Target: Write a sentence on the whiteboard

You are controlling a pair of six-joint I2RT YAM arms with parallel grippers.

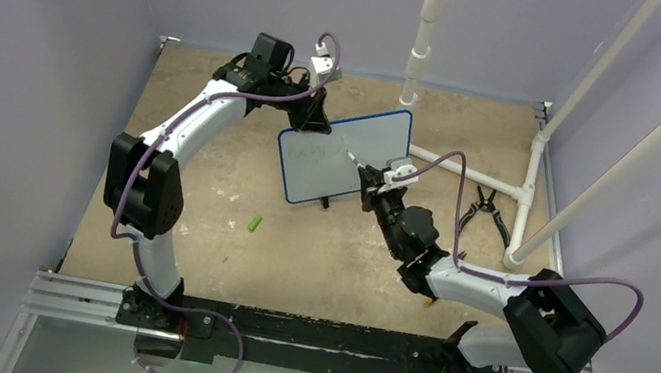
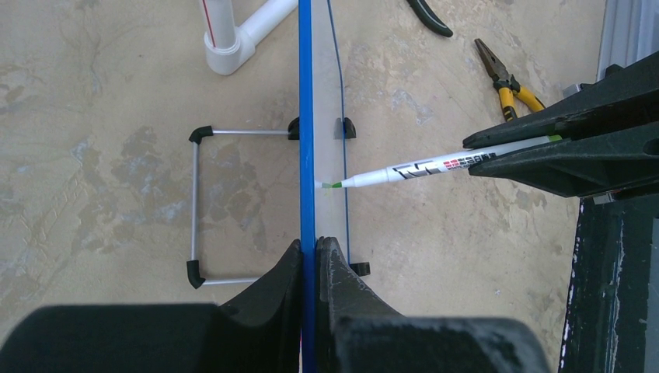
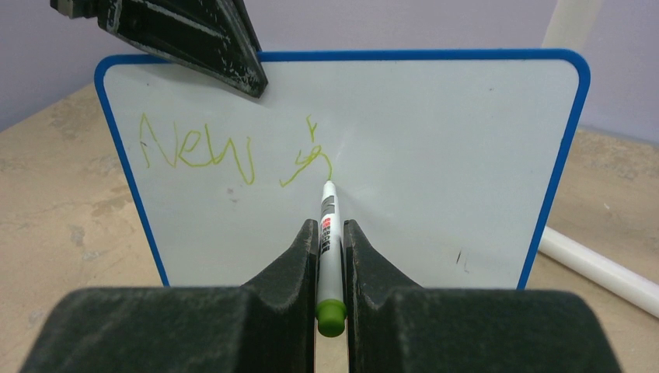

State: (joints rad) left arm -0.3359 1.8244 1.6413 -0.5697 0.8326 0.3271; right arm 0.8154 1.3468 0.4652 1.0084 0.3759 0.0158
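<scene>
The left gripper has jaws clamped on the whiteboard edge; the right gripper jaws grip a marker (tip against the green sentence).

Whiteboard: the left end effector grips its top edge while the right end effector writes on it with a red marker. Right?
No: the marker is green, not red; the right wrist view shows green writing on the whiteboard. Left end effector and right end effector are as stated.
</scene>
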